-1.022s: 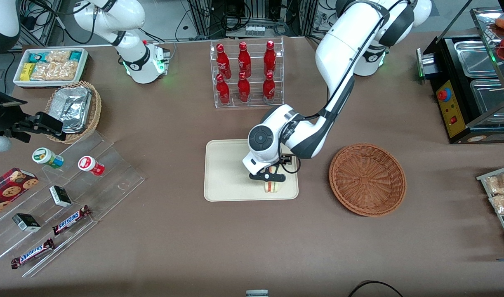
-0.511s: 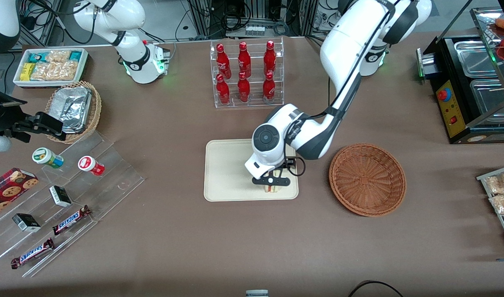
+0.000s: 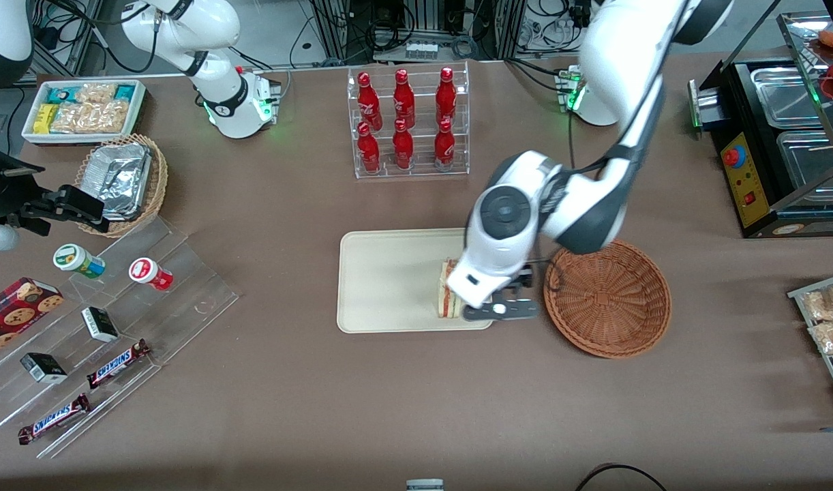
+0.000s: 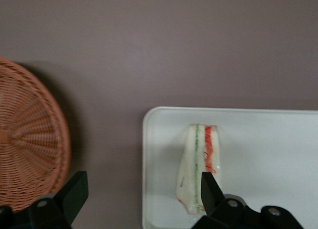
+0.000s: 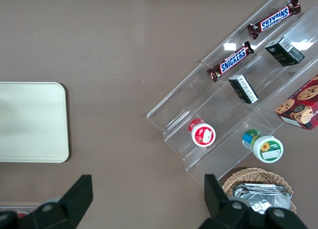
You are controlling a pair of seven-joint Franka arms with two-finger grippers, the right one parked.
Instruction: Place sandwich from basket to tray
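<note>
The triangular white-bread sandwich with red and green filling lies on the flat cream rectangular tray, free of the jaws. The left gripper hangs above with jaws spread wide, empty, one finger over the sandwich, the other beside the round reddish-brown wicker basket.

The gripper is hanging with fingers spread over the edge of the tray nearest the basket. The sandwich is lying on the tray's edge just beside it, untouched. Farther from the front camera, the bottle rack is standing well apart.
</note>
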